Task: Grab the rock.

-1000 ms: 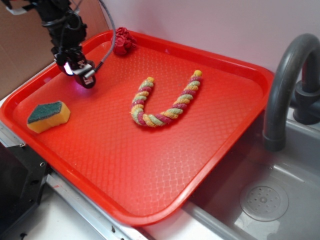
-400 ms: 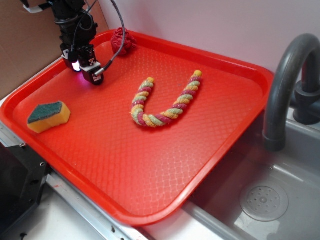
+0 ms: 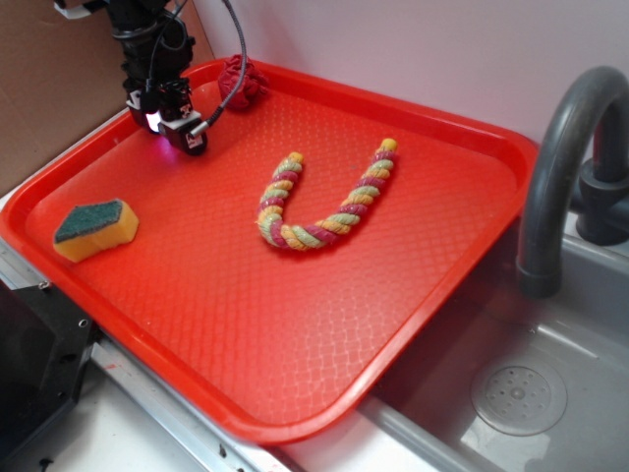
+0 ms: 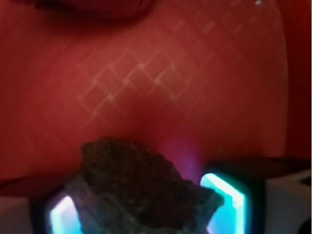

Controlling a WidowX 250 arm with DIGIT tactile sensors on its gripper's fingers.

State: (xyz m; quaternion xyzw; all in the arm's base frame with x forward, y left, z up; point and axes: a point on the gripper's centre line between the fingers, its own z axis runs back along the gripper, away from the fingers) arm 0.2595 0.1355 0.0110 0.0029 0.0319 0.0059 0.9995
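In the wrist view, the rock (image 4: 131, 180), dark, rough and angular, sits in the gap between my two glowing fingers (image 4: 225, 204), not yet gripped. My gripper (image 4: 146, 207) is closing on it over the red tray floor. From the exterior view my gripper (image 3: 175, 120) hangs at the tray's back left corner, close to the dark red wrinkly ball (image 3: 241, 81). The rock itself is hidden behind the fingers there.
The red tray (image 3: 423, 295) holds a yellow sponge with a green top (image 3: 95, 228) at front left and a U-shaped striped rope (image 3: 319, 202) in the middle. A grey sink (image 3: 521, 393) with a faucet (image 3: 565, 167) lies to the right. A brown board stands at back left.
My gripper has moved back and slightly right, nearer the tray's far corner and the dark red ball. The sponge, rope and ball have stayed put.
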